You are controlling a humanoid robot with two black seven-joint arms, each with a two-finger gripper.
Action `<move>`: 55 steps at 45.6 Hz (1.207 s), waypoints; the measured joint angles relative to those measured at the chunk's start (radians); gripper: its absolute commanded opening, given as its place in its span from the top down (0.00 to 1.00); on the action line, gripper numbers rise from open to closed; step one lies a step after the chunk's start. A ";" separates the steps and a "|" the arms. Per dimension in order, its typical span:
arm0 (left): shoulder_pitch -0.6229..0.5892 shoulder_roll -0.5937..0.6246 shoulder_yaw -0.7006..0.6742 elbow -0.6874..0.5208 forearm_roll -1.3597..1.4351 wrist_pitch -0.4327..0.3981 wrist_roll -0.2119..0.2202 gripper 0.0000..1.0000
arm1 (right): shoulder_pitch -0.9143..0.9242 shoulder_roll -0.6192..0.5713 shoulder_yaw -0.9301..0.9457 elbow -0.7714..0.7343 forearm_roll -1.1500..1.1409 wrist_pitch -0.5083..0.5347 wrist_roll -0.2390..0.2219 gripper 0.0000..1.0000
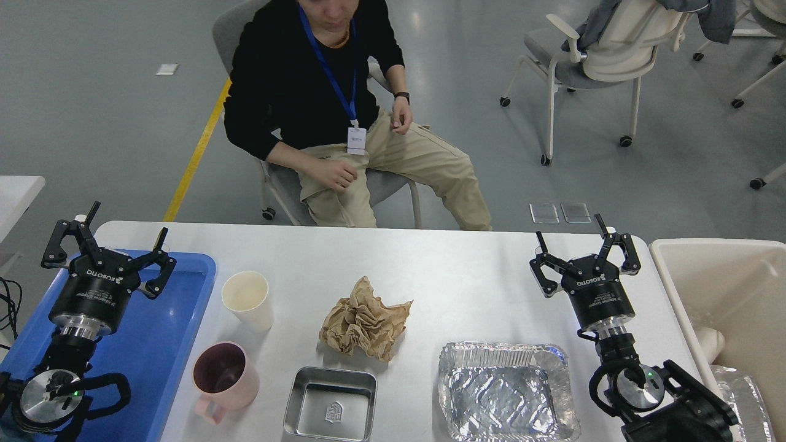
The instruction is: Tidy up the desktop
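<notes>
Nothing is gripped yet: my left claw [104, 242] and right claw [586, 252] both hang released over the wide white surface [466, 270]. I judge sorting is just starting; the crumpled brown paper wad [363, 325], mid-surface, looks the next pick.
</notes>
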 measured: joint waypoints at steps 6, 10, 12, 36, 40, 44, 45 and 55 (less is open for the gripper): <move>-0.004 -0.001 0.004 0.023 0.000 0.000 0.000 0.03 | 0.002 0.004 -0.002 0.019 -0.057 -0.006 -0.001 0.00; -0.012 -0.001 0.004 0.043 0.000 -0.003 0.000 0.03 | 0.004 0.013 -0.003 0.025 -0.093 -0.030 -0.001 0.00; -0.017 -0.001 0.004 0.047 0.000 -0.005 0.000 0.03 | 0.006 0.019 -0.003 0.026 -0.098 -0.042 -0.001 0.00; -0.035 -0.002 0.006 0.096 0.000 -0.012 0.001 0.03 | 0.038 0.043 -0.001 0.028 -0.099 -0.223 -0.004 0.00; -0.035 -0.004 0.006 0.096 0.000 -0.012 0.001 0.03 | 0.038 0.041 0.000 0.035 -0.097 -0.239 -0.004 0.00; -0.035 -0.005 0.006 0.096 0.000 -0.009 0.001 0.03 | 0.039 0.039 0.001 0.048 -0.096 -0.252 -0.004 0.00; -0.035 -0.005 0.006 0.096 0.000 -0.008 0.001 0.03 | 0.039 0.038 0.001 0.050 -0.095 -0.254 -0.004 0.00; -0.080 0.002 0.004 0.119 0.004 0.024 0.001 0.03 | 0.039 0.039 0.005 0.057 -0.093 -0.261 -0.004 0.00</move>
